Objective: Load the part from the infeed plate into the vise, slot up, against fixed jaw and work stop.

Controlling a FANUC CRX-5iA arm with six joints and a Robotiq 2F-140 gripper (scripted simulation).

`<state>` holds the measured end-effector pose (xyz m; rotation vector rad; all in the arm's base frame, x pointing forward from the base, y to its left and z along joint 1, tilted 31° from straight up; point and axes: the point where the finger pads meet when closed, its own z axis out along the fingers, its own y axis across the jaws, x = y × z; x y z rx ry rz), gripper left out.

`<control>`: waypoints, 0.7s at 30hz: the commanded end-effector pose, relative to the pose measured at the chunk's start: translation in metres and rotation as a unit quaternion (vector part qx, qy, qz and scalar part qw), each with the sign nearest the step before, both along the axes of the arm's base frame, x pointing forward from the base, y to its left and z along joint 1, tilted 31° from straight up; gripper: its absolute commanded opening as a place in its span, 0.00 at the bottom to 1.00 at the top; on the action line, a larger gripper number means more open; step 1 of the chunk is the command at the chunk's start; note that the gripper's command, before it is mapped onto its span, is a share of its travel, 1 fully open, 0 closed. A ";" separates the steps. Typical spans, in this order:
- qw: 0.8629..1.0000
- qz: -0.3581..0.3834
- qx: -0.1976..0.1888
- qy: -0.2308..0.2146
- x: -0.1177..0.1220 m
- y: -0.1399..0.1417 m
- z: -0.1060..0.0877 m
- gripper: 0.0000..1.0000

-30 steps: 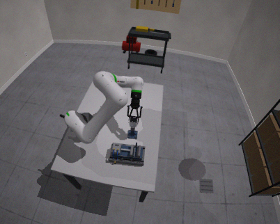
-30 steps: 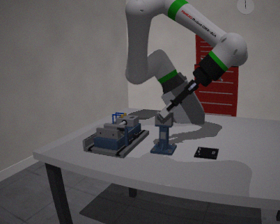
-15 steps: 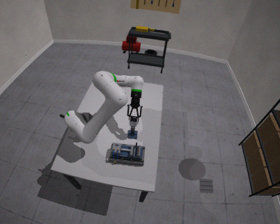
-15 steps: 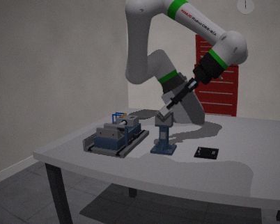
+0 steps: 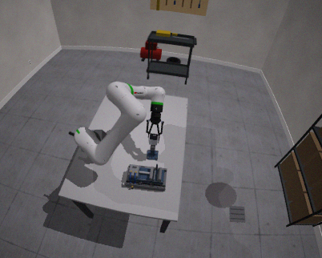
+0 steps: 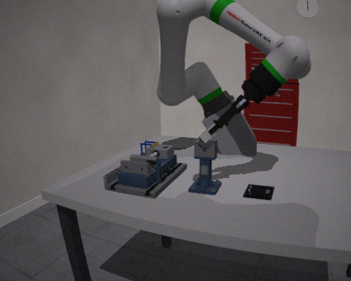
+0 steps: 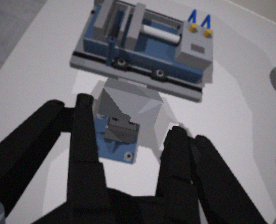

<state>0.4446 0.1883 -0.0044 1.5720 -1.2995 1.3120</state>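
Observation:
My gripper (image 7: 129, 100) is shut on the part (image 7: 131, 106), a light grey block held between the black fingers. The arm comes in tilted in the exterior view, and the gripper (image 6: 207, 136) holds the part (image 6: 204, 142) at the top of the V-block (image 6: 205, 169). I cannot tell whether the part touches the V. The V-block's blue base (image 7: 114, 146) shows under the part in the wrist view. The vise (image 6: 143, 171) stands open to the left of the V-block, with its air cylinder (image 7: 161, 36) between the jaw and the grey end block. The black infeed plate (image 6: 258, 191) lies bare on the right.
The vise (image 5: 146, 176) sits near the table's front edge, the V-block (image 5: 152, 154) just behind it. A black shelf cart (image 5: 171, 54) stands beyond the table and a red tool cabinet (image 6: 272, 111) behind the arm.

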 end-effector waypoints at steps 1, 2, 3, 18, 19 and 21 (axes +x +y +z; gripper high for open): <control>1.000 0.000 0.000 0.000 0.000 0.001 0.001 0.00; 1.000 0.000 0.000 0.000 0.000 0.001 0.002 0.00; 1.000 0.000 0.000 0.000 0.000 0.001 0.002 0.00; 1.000 0.000 0.000 0.000 -0.001 0.004 0.006 0.00; 1.000 0.000 0.000 0.000 -0.001 0.004 0.006 0.00; 1.000 0.000 0.000 0.000 -0.002 0.004 0.007 0.00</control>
